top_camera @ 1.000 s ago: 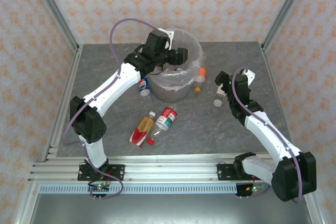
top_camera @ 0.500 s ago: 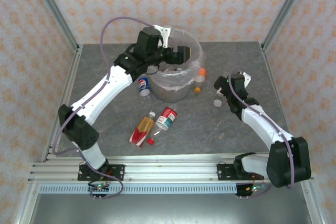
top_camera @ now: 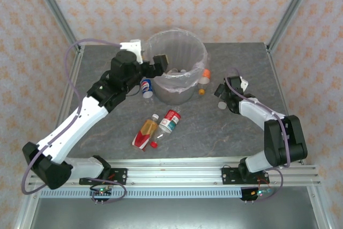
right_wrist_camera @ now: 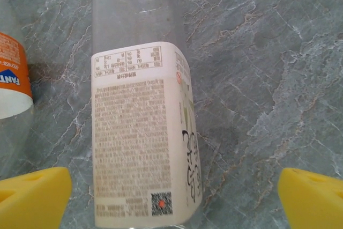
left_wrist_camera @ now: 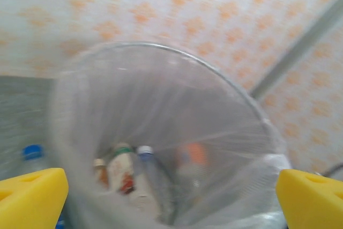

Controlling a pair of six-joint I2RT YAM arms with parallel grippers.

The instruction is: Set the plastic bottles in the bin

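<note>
moved, top view: left claw [top_camera: 160, 61] has swung back off the mouth of the bin [top_camera: 177, 34] to just outside its left rim, with the arm folded toward the table's left edge; right claw [top_camera: 221, 96] has reached out over the white-label bottle [top_camera: 221, 104] near the right edge.
meaning: as a judgement, a drop has just finished on the left and a pick-up is being lined up on the right.
bin, top view: stands mid-table toward the far edge; round grey tub with a thin cloudy bag folded over the rim.
left out, top view: blue-label bottle [top_camera: 146, 87] against the bin's left side; orange-label bottle [top_camera: 203, 79] beside its right side; yellow bottle [top_camera: 145, 132] and red-label bottle [top_camera: 170, 120] lie side by side toward the near edge, with a red cap [top_camera: 154, 144] on the near end of the red-label one.
table [top_camera: 225, 138], top view: grey, matt, veined like stone.
left wrist view: blurred; left claw [left_wrist_camera: 171, 199] is wide open and empty, yellow pads [left_wrist_camera: 32, 197] at the lower corners; a few bottles [left_wrist_camera: 124, 165] lie at the bottom of the crinkled, see-through bag.
right wrist view: right claw [right_wrist_camera: 171, 199] is wide open, straddling the white-label bottle [right_wrist_camera: 142, 148] without pinching it; the bottle is clear and square-sided with rounded corners and a small-print label; orange-label bottle [right_wrist_camera: 12, 79] lies just beside it.
</note>
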